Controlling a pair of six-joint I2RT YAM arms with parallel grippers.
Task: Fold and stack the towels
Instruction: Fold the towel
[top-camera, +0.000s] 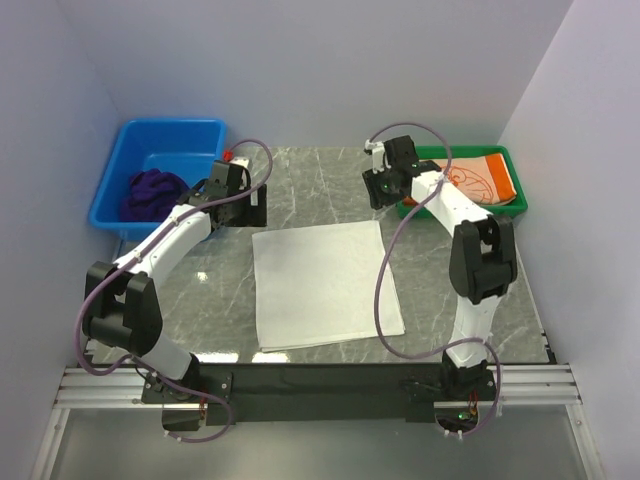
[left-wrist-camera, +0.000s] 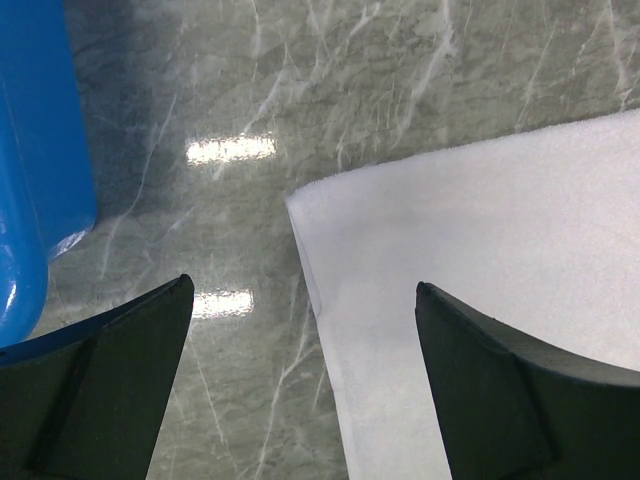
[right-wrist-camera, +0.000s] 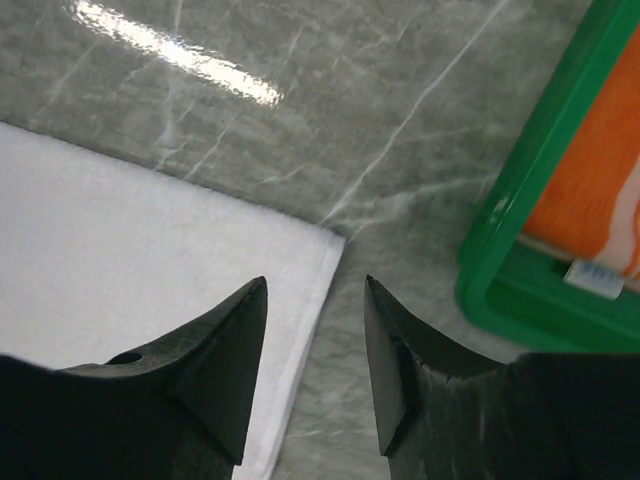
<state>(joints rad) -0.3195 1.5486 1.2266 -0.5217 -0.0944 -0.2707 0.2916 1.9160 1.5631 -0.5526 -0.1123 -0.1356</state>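
Note:
A plain white towel (top-camera: 325, 285) lies flat and squared on the marble table, its layered edge showing at the near side. My left gripper (top-camera: 250, 210) hovers over its far left corner (left-wrist-camera: 300, 200), jaws wide open and holding nothing (left-wrist-camera: 305, 290). My right gripper (top-camera: 384, 196) hangs above the far right corner, open, its fingertips straddling the towel's right edge (right-wrist-camera: 315, 283) without holding it. The dark purple towel (top-camera: 152, 192) is bunched in the blue bin. The orange printed towel (top-camera: 480, 178) lies in the green tray (right-wrist-camera: 520, 200).
The blue bin (top-camera: 165, 145) stands at the far left, close to my left fingers (left-wrist-camera: 30, 150). The green tray (top-camera: 512, 205) sits at the far right beside my right gripper. Walls close in on three sides.

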